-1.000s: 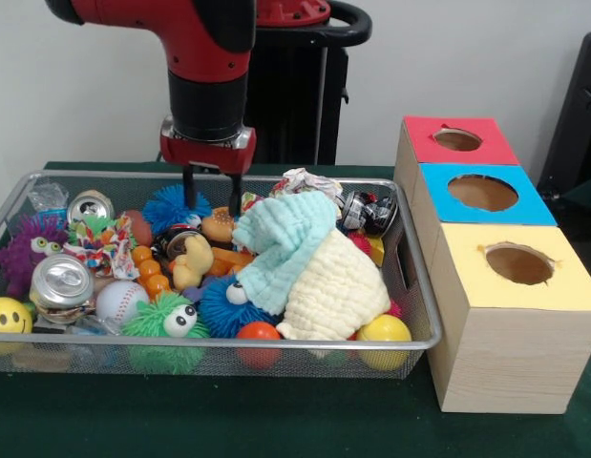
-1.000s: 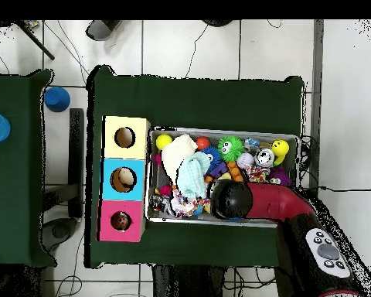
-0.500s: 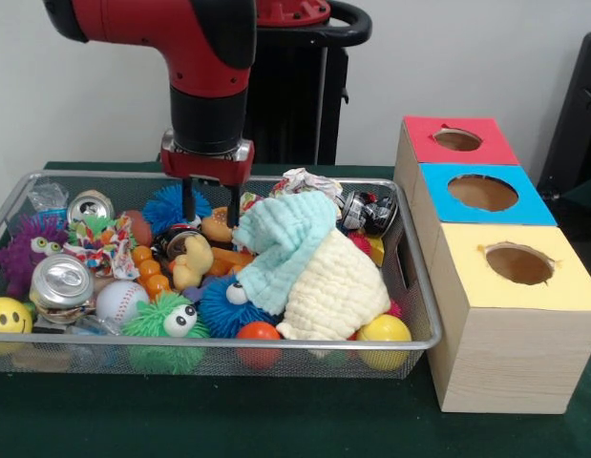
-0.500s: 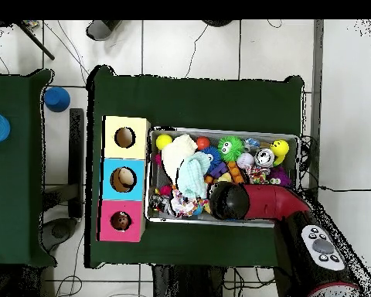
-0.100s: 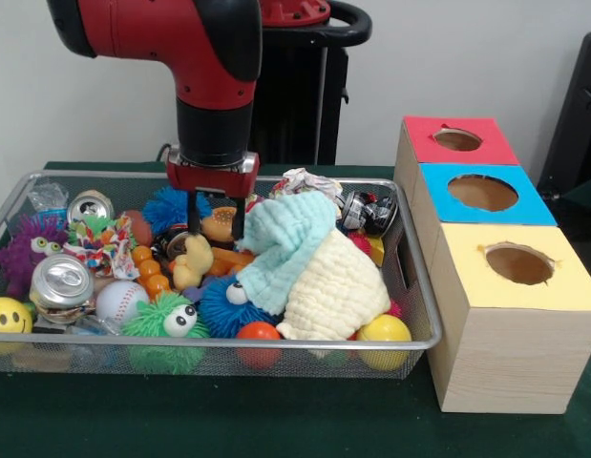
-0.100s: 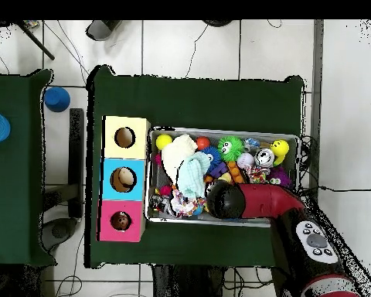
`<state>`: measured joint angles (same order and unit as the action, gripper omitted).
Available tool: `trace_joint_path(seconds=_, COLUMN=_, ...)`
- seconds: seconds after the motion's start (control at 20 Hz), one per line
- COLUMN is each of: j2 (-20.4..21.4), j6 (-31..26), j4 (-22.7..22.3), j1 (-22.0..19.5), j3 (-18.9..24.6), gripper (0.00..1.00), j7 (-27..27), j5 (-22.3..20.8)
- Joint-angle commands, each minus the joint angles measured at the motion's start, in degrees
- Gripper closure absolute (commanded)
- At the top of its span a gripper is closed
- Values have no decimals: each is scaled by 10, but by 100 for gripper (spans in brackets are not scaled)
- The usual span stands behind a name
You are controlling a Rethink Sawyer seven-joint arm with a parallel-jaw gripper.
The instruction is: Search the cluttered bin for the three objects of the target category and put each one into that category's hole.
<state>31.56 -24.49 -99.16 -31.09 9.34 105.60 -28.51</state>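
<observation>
The robot's hand (image 5: 216, 216) reaches down into the wire bin (image 5: 276, 341) with its two fingers spread apart, one on each side of a little toy burger (image 5: 217, 226). The bin is full of toys, balls, cans and two soft cloths. Three boxes stand beside it on the green counter (image 5: 276, 425): red (image 5: 457, 139), blue (image 5: 484, 193) and yellow (image 5: 519, 264), each with a round hole on top.

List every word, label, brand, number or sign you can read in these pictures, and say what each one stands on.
None can be read.
The crushed can shows only bare metal.
The smiley ball bears a drawn face, no letters.
The three boxes carry plain coloured tops without writing.
Buttons on the arm in the overhead view are too small to read.
</observation>
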Motion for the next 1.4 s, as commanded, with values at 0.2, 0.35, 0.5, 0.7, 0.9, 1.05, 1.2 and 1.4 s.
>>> trace_joint_path(seconds=0.2, j2=-44, j6=65, j4=51, j1=-7, j3=31, gripper=0, j7=-8, j5=-45)
trace_joint_path(seconds=0.35, j2=-49, j6=74, j4=51, j1=-13, j3=34, gripper=0, j7=-13, j5=-52)
trace_joint_path(seconds=0.5, j2=-56, j6=82, j4=54, j1=-22, j3=39, gripper=0, j7=-21, j5=-61)
trace_joint_path(seconds=0.7, j2=-59, j6=87, j4=56, j1=-39, j3=50, gripper=0, j7=-41, j5=-75)
trace_joint_path(seconds=0.9, j2=-66, j6=94, j4=65, j1=-49, j3=57, gripper=0, j7=-52, j5=-93)
trace_joint_path(seconds=1.05, j2=-66, j6=95, j4=66, j1=-54, j3=60, gripper=0, j7=-49, j5=-99)
trace_joint_path(seconds=1.2, j2=-70, j6=93, j4=69, j1=-60, j3=63, gripper=0, j7=-47, j5=-103)
trace_joint_path(seconds=1.4, j2=-73, j6=98, j4=72, j1=-57, j3=61, gripper=0, j7=-34, j5=-110)
